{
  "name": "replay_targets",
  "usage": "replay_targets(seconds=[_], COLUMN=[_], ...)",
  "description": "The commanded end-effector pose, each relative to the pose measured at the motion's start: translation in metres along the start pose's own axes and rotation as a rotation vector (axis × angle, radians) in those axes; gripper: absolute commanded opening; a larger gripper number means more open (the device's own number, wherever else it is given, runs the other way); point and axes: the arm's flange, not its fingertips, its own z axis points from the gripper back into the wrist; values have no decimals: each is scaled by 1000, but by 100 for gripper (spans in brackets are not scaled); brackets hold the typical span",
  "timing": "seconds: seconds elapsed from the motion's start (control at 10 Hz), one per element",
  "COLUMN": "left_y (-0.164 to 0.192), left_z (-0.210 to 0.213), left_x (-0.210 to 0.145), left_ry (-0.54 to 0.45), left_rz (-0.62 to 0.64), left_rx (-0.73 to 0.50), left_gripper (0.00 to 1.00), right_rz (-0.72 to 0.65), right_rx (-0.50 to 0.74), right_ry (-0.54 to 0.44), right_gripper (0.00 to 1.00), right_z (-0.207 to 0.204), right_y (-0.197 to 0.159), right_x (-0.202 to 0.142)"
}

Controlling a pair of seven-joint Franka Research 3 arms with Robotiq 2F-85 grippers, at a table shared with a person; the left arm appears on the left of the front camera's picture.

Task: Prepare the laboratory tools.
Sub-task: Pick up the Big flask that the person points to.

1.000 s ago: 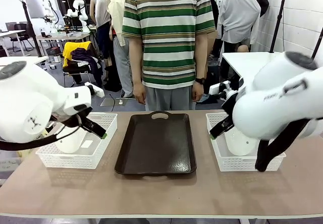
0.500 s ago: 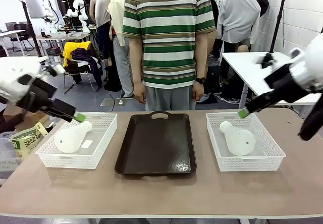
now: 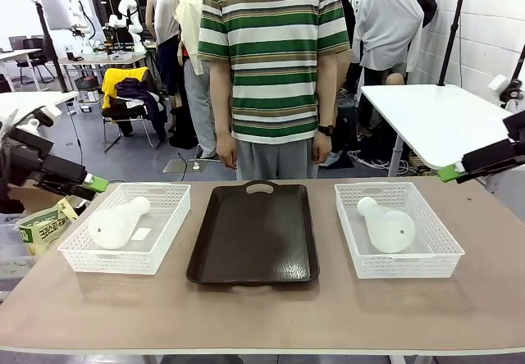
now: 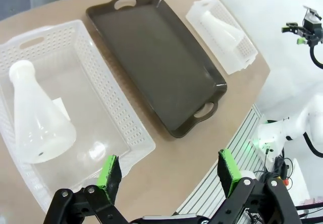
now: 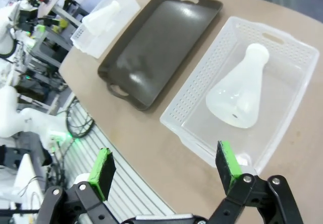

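Note:
Two milky-white conical flasks lie on their sides, one in each white lattice basket: the left flask (image 3: 115,223) (image 4: 36,120) and the right flask (image 3: 386,227) (image 5: 239,94). My left gripper (image 3: 93,185) (image 4: 169,169) hovers off the table's left end, open and empty, high above and outside the left basket (image 3: 164,231). My right gripper (image 3: 451,172) (image 5: 165,166) hangs open and empty past the right basket (image 3: 439,241), toward the table's right end. Each wrist view also shows the other flask (image 4: 222,28) (image 5: 102,15) far off.
A dark brown tray (image 3: 253,233) (image 4: 151,57) (image 5: 156,37) with handles lies bare between the baskets. A person in a striped shirt (image 3: 275,61) stands at the far edge behind it, hands hanging down. A white table (image 3: 426,118) stands at the back right.
Both arms have pulled back outward and up from over their baskets to the table's ends. The flasks, partly hidden earlier, now lie in plain sight and have not moved.

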Motion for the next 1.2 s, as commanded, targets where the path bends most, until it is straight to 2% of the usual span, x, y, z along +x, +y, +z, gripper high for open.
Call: replay_targets(seconds=[0.0, 0.2, 0.5, 0.6, 0.7, 1.1], left_y=[9, 9, 5, 3, 4, 4], left_z=[0, 3, 2, 2, 6, 6], left_x=[-5, -16, -16, -10, -13, -13], left_ry=[-21, -36, -41, -62, -21, -21], left_rz=[9, 18, 8, 45, 29, 29], left_rx=[-18, -32, -49, -55, -24, -24], left_gripper=[100, 100, 100, 100, 100, 100], right_rz=[-22, -48, -41, -62, -62, -62], right_rx=[58, 56, 49, 51, 51, 51], right_ry=[-19, -8, 2, 0, 0, 0], right_gripper=[100, 100, 100, 100, 100, 100], right_z=[3, -1, -2, -3, -3, -3], right_y=[-18, -22, -18, -20, -20, -20], right_x=[-2, -4, -4, -6, -6, -6])
